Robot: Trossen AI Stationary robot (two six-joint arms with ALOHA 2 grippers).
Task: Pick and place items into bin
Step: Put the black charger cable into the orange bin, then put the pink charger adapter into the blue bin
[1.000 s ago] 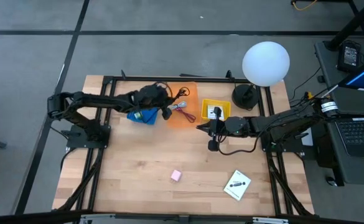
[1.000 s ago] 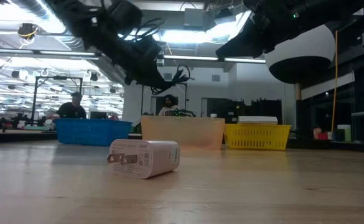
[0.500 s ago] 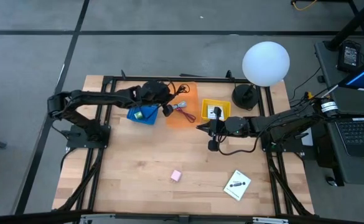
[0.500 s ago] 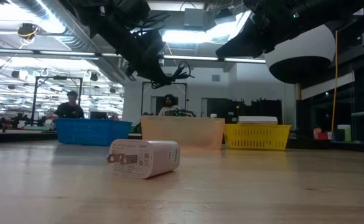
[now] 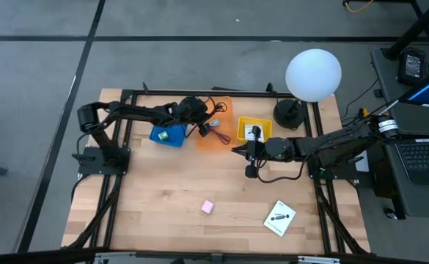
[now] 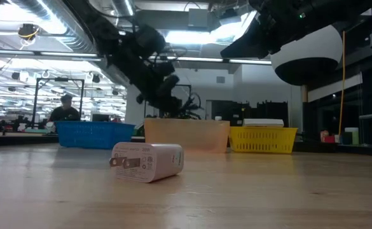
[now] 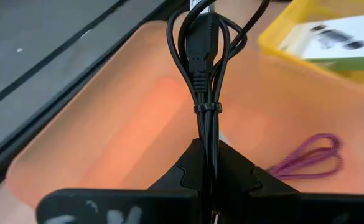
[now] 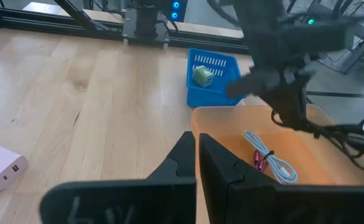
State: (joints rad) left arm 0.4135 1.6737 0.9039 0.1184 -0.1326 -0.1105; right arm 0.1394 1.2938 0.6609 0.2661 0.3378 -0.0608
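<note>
My left gripper (image 5: 204,121) is shut on a bundled black cable (image 7: 200,56) above the orange bin (image 5: 218,136). A purple cable (image 7: 306,155) and a white cable (image 8: 270,159) lie in that bin. The blue bin (image 5: 168,135) holds a green piece (image 8: 202,75). A white card (image 5: 254,132) lies in the yellow bin (image 5: 254,122). My right gripper (image 5: 236,150) is shut and hovers by the orange bin's right near corner. A pink charger (image 5: 207,207) and a second white card (image 5: 279,218) lie flat on the table. My left gripper pinches the black cable bundle between its two fingers just behind the tie (image 7: 208,109), at the bundle's gathered end (image 7: 208,132). The fingers slant down toward the table's right. The bundle sticks out past the fingertips along them, lifted over the orange bin (image 6: 187,135).
A lamp with a white globe (image 5: 313,73) stands at the table's far right corner. The three bins sit in a row near the far edge. Bare wood (image 5: 155,198) lies on the near left. People (image 6: 67,108) show in the room beyond.
My left gripper has moved a little toward the table's right and down, carrying the black cable bundle from higher to lower over the orange bin. Its arm has swung toward the right. The right arm has kept still.
</note>
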